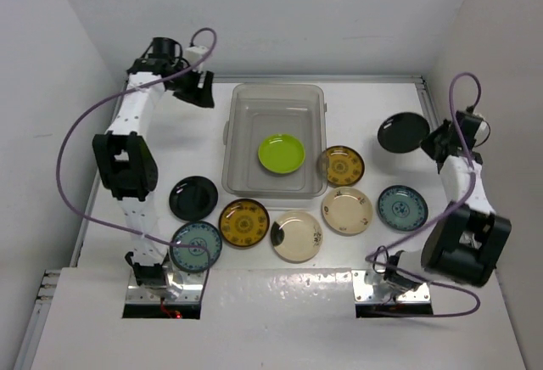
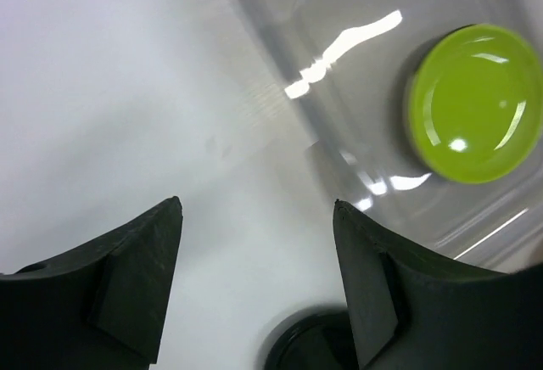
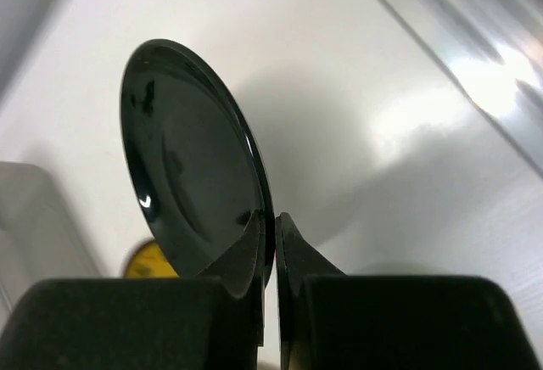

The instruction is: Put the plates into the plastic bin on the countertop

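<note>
In the left wrist view the plastic bin [image 2: 356, 90] ran out past the top and right edges, its walls smeared by blur. A black plate [image 2: 307, 344] was cut by the bottom edge and partly behind a finger. In the right wrist view the left pincer covered the lower rim of the clamped black plate [image 3: 182, 158], and only a sliver of an amber plate [image 3: 150, 260] showed beside it. From above, the left arm's cable hid part of the teal plate [image 1: 199, 243], and the plates' patterns were too small to read.
</note>
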`<state>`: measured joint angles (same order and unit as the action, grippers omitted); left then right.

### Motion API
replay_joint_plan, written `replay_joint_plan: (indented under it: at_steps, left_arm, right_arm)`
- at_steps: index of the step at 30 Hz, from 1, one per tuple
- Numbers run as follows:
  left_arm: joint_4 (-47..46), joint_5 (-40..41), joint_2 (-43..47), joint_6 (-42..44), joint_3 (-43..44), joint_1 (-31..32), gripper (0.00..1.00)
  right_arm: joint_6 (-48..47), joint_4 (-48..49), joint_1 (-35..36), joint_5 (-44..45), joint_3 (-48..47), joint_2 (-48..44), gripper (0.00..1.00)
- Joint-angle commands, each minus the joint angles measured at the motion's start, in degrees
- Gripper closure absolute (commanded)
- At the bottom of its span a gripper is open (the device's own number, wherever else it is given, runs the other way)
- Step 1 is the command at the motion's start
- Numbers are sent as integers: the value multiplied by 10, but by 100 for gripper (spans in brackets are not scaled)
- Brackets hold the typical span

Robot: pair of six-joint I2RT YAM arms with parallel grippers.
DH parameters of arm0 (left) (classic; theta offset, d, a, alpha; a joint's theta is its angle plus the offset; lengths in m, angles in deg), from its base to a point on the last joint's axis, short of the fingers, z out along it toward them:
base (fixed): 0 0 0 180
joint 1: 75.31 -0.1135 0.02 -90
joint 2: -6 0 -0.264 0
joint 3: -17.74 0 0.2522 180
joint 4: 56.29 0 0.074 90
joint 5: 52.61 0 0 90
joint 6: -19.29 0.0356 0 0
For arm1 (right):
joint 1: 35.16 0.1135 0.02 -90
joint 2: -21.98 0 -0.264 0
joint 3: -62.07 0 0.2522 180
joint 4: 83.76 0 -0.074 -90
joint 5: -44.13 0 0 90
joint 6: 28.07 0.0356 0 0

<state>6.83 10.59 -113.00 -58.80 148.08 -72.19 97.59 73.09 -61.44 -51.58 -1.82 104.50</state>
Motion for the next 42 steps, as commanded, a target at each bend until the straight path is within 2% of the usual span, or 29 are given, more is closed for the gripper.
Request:
replay_joint_plan:
  at_steps: [1,4,8,10,11,12,16,23,29,31,32,34,35,39,42]
  left_arm:
    - [51,26,47,55,-22,-54,26]
    - [65,39,74,76,-95,-99,26]
    - [65,25,100,102,-208,-147,26]
    - [65,25,100,111,-259,-161,26]
    - [60,25,100,117,-274,-161,26]
    - [54,25,105,117,-287,-166,26]
    - [35,16,116,110,-344,-180,26]
    - [17,34,116,110,-385,-185,28]
    - [6,34,105,110,-422,-185,28]
    - [6,34,98,117,-430,-185,28]
    - [1,34,93,117,-439,-185,28]
    - [1,45,86,122,-445,-185,29]
    - [1,45,86,122,-445,-185,32]
    - [15,32,67,140,-451,-185,42]
    - [59,-3,54,172,-445,-185,49]
  right_arm:
    - [13,24,48,111,-40,-75,100]
    - [3,32,103,137,-48,-117,100]
    - [-28,39,208,102,-65,-126,100]
    - [-36,31,288,44,-73,-93,100]
    - [-40,23,306,21,-98,-79,100]
    - [-46,8,340,1,-109,-33,100]
    - [-53,-44,423,-23,-189,63,100]
    - [-68,-90,478,-15,-293,230,100]
    - [-74,-114,488,-6,-348,306,99]
    - [-81,-128,493,-6,-360,319,83]
    - [-90,-139,494,-7,-370,323,64]
    - [-106,-155,500,-4,-380,326,50]
    - [-108,-158,502,3,-384,317,39]
    - [-124,-157,507,21,-386,284,30]
    - [-127,-153,508,26,-384,252,30]
